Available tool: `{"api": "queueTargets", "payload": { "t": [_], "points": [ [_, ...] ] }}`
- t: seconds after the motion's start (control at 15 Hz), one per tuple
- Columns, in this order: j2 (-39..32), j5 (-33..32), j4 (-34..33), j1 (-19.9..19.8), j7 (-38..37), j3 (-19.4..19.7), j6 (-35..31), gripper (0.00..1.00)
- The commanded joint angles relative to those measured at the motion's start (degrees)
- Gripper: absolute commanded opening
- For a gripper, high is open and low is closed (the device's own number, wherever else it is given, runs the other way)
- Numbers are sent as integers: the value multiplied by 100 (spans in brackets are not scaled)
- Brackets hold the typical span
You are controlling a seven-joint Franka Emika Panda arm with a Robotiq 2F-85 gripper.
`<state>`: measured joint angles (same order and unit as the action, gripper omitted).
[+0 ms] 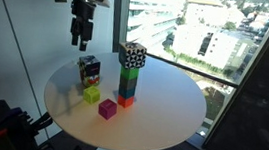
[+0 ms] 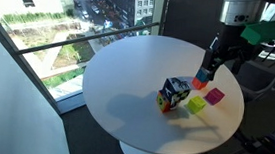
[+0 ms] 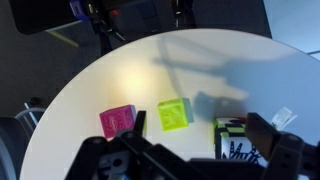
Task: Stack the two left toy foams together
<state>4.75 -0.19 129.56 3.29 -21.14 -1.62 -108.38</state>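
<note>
The pincer (image 1: 79,41) hangs above the round white table (image 1: 160,118), its fingers spread and holding nothing; the wrist view shows the two fingers (image 3: 276,146) wide apart along its bottom edge, a spread neither exterior view makes plain. The tall cube tower (image 1: 128,74) with a spotted top shows clearly in only an exterior view; the wrist view leaves it out, and I can pick out only its lower part below the pincer elsewhere. The two patterned toy foams (image 1: 89,71) stand at 9 o'clock of the tower, directly under the pincer, apparently one on the other with the darker on top; in an exterior view (image 2: 174,93) they read as one small blurred cluster, and in the wrist view a finger covers part of them. The yellow-green cube (image 3: 174,116) and magenta cube (image 3: 118,122) sit apart, sharpest in the wrist view.
</note>
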Motion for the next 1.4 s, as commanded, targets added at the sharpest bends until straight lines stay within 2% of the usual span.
{"api": "queueTargets", "payload": {
  "t": [0.0, 0.53, 1.0, 1.33],
  "points": [
    [542, -134, 273, -112, 274, -12, 392, 100],
    [1347, -23, 521, -252, 782, 33, 735, 100],
    [2183, 251, 837, -271, 1330, 200, 441, 100],
    [2548, 552, 915, -297, 1403, 306, 217, 100]
  ]
}}
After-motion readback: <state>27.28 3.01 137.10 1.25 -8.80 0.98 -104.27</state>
